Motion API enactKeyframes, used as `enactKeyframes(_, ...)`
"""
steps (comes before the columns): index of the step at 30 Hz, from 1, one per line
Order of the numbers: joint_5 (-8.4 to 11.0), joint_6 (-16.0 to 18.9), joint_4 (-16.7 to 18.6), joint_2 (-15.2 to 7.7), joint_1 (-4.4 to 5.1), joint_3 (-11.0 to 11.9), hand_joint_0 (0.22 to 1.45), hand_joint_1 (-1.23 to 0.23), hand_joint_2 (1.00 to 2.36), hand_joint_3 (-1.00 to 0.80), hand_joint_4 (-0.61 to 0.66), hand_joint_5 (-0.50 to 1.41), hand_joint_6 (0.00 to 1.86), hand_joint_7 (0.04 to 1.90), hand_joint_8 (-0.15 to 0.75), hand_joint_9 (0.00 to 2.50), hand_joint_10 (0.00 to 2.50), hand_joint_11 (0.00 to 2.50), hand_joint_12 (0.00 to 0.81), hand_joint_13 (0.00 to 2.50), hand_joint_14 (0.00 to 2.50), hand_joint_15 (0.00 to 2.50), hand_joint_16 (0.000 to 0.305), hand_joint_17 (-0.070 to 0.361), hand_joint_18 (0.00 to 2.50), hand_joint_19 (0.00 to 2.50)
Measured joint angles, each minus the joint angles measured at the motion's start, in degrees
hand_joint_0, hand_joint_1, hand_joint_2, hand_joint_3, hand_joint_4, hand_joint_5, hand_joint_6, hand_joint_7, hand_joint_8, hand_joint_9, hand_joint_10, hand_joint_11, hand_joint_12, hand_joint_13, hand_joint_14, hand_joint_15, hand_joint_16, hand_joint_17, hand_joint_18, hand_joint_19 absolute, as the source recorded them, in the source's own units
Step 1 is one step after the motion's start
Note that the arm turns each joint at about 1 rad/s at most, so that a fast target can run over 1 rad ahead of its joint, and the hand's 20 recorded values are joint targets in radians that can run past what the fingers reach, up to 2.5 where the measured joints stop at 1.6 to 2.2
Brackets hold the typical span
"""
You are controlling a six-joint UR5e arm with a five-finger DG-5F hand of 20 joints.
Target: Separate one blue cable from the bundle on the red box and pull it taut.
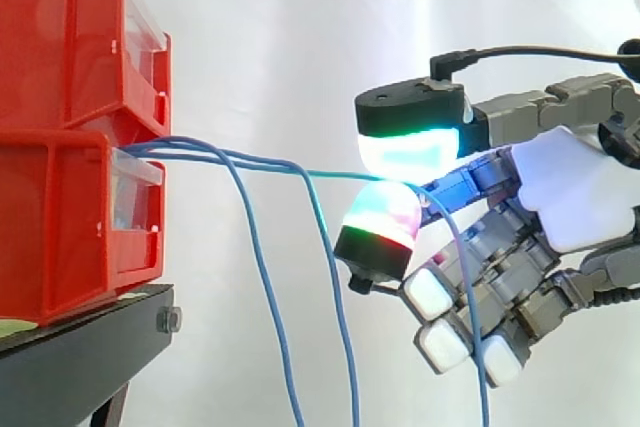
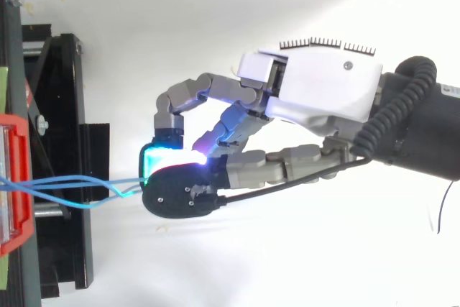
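One blue cable ran nearly level from the red box at the left of the side view to mid-frame, where two glowing pads of the robot hand pinched it. The other blue cables drooped below. The robot hand reached in from the right, its remaining fingers curled beneath the pinch.

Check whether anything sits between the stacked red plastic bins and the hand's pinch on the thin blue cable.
Nothing visible does. The hand pinches the thin blue cable between glowing pads, and that cable runs through open air to the lower red plastic bin. The other loose blue cables droop below it.
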Motion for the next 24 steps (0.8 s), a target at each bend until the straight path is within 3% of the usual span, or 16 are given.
enactKeyframes(5,-0.31,-1.02,-1.00,0.98,-0.26,-0.37,0.58,-0.72,1.01,0.24,0.13,-0.14,0.84,1.23,0.361,1.06,0.02,0.55,0.406,0.91,0.01,0.44,0.070,0.158,0.77,0.63)
enactKeyframes(8,-0.28,-2.63,-0.98,2.59,-0.17,-2.30,0.58,-0.72,1.00,0.24,0.13,-0.14,0.84,1.24,0.363,1.06,0.01,0.56,0.407,0.91,0.01,0.43,0.070,0.158,0.78,0.63)
enactKeyframes(14,0.59,-4.24,5.02,6.02,0.16,-9.15,0.58,-0.71,1.00,0.24,0.13,-0.14,0.84,1.22,0.367,1.06,0.02,0.56,0.408,0.92,0.01,0.44,0.070,0.158,0.78,0.63)
enactKeyframes(24,0.75,-6.07,12.14,6.45,0.24,-10.54,0.58,-0.71,1.00,0.23,0.13,-0.14,0.84,1.21,0.370,1.06,0.01,0.56,0.410,0.92,0.01,0.44,0.070,0.158,0.78,0.64)
